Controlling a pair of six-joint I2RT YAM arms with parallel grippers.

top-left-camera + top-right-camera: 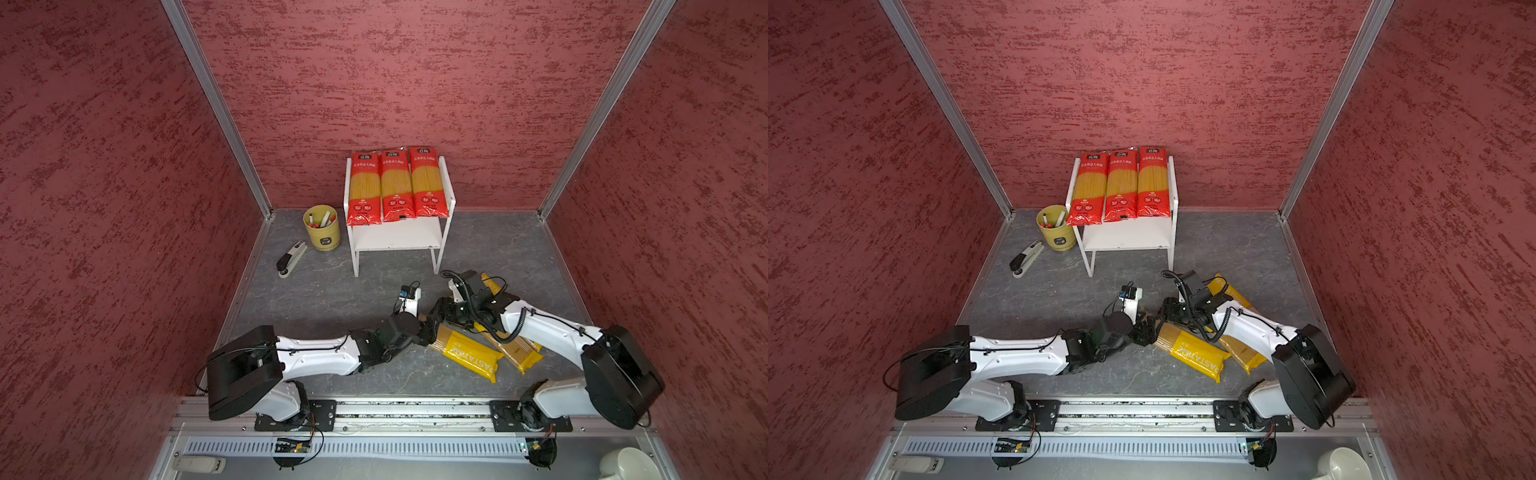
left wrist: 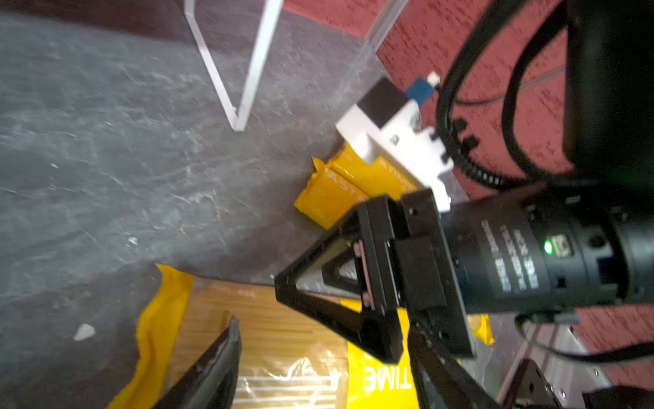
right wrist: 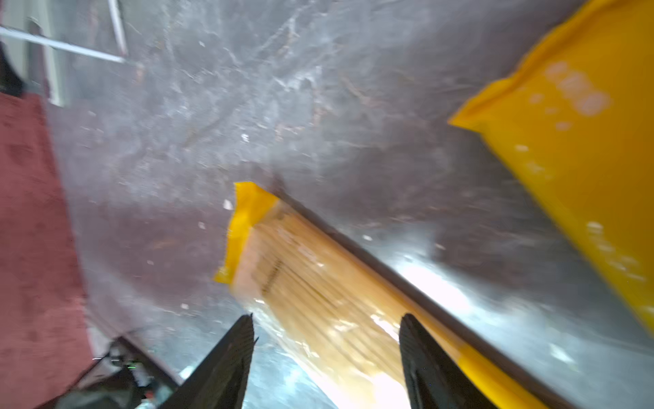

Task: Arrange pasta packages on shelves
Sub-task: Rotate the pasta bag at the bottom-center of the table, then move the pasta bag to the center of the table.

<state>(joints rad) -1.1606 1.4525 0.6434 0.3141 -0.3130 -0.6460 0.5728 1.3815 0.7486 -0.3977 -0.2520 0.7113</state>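
Three red pasta packages lie side by side on the top board of the white shelves; the lower board is bare. Three yellow packages lie on the floor in front: the nearest marked PASTATIME, one under the right arm, one behind the right wrist. Both grippers meet at the nearest package's far end. My left gripper stands open above its clear window. My right gripper is open, fingers straddling that package.
A yellow cup of pens and a stapler sit left of the shelves. Red walls close in the grey floor on three sides. The arms' rail runs along the front, with a white mug beyond it.
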